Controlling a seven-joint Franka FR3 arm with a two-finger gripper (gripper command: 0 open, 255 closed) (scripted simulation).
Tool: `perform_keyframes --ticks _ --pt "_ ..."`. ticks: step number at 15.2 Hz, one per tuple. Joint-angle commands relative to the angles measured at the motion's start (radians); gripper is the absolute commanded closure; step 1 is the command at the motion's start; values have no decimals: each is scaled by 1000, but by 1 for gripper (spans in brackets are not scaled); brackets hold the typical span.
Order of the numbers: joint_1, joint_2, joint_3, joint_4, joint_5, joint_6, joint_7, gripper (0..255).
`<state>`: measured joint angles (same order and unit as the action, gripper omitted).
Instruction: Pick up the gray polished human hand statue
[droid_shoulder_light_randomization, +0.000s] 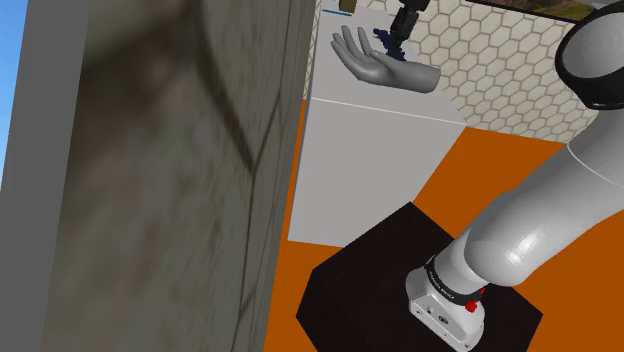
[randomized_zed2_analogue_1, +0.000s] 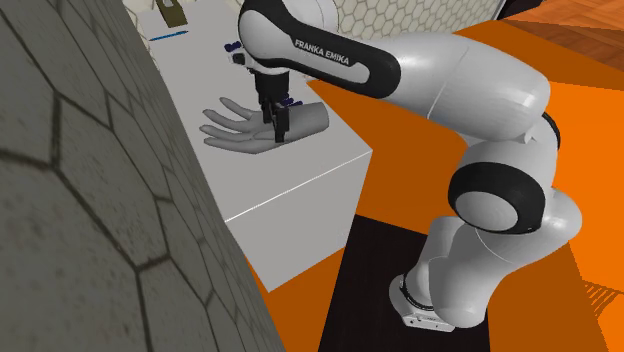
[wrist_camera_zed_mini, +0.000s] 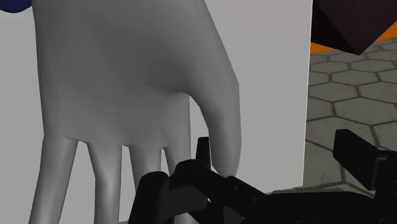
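Note:
The grey hand statue (droid_shoulder_light_randomization: 385, 66) lies palm up on a white counter (droid_shoulder_light_randomization: 370, 150), its fingers pointing to the shoulder view's left. My black gripper (randomized_zed2_analogue_1: 273, 128) has come down onto it near the base of the palm (randomized_zed2_analogue_1: 240, 130). In the wrist view the statue (wrist_camera_zed_mini: 133, 95) looms close, and my gripper (wrist_camera_zed_mini: 277, 153) is open. One black fingertip (wrist_camera_zed_mini: 202, 151) sits right against the statue's thumb, while the other fingertip (wrist_camera_zed_mini: 353, 149) stands well off to the side over the counter's edge. Nothing is clasped between them.
A tall grey stone wall (droid_shoulder_light_randomization: 150, 180) rises close along the counter's side. A dark blue object (droid_shoulder_light_randomization: 386, 38) lies just behind the statue. An olive box (randomized_zed2_analogue_1: 172, 12) sits at the counter's far end. Orange floor (droid_shoulder_light_randomization: 480, 170) and the black stand (droid_shoulder_light_randomization: 380, 270) lie below.

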<state>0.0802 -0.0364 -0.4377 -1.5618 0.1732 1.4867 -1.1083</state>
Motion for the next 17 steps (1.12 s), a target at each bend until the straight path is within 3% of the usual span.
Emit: perform_keyframes --ticks 1,9,10,17 --pt "-6 39 -9 34 25 -2 -45 0" --pt "-1 13 -3 -85 13 93 -52 0" --pt "-1 13 -3 -85 14 94 -52 255" --pt "-1 13 -3 -83 13 91 -51 255"
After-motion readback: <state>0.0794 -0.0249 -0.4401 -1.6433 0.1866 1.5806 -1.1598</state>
